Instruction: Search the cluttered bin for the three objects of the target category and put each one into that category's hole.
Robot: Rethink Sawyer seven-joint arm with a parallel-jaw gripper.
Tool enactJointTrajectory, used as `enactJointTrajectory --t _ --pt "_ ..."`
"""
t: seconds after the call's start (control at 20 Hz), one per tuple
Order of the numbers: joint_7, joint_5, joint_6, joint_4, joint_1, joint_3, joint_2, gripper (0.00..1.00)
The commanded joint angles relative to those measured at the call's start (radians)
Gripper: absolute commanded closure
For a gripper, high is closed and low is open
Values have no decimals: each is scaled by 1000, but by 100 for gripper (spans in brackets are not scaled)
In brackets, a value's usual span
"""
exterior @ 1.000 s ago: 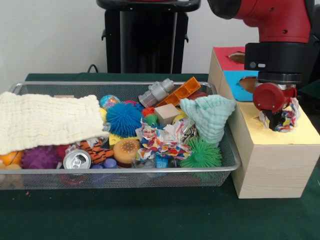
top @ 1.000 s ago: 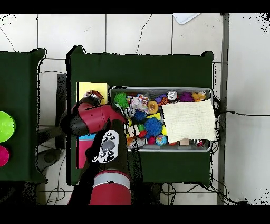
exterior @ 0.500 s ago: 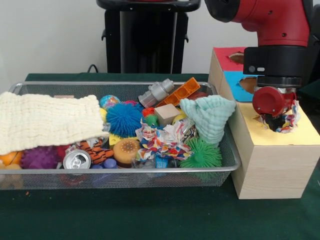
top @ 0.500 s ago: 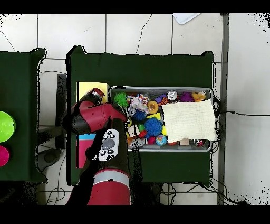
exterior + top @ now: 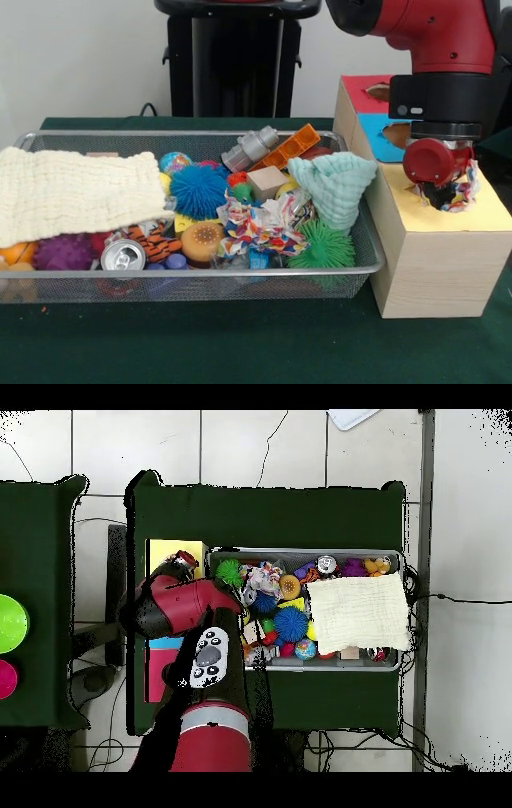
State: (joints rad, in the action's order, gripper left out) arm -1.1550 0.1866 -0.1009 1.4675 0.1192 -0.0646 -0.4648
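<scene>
Braided rope toy [image 5: 458, 192], in many colours, hangs pinched in the red arm's gripper [image 5: 439, 194] at the right of the front view, directly over the yellow section [image 5: 448, 218] of the wooden sorting box [image 5: 424, 256], where that section's hole lies partly hidden under the gripper. Its look suggests something light, soft and floppy, unlikely to slip or break; the fingers clamp it by one side, and loose loops may snag the hole's rim on release. At centre frame the wire bin [image 5: 240, 282] holds a crumpled patterned cloth [image 5: 254, 224] and a teal cloth [image 5: 334, 188] among balls and blocks. The overhead view shows the box's layout beside the bin, but the arm's bulk [image 5: 180, 604] covers the grasp, which only the front view reveals.
</scene>
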Motion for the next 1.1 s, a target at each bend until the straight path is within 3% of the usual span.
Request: enactJointTrajectory --t 0.05,0.8,1.1 --pt "-104 18 -154 109 -79 84 -20 100" --pt "-137 -34 -282 210 -85 103 -231 100" --pt "-137 -30 -257 248 -112 132 -266 100"
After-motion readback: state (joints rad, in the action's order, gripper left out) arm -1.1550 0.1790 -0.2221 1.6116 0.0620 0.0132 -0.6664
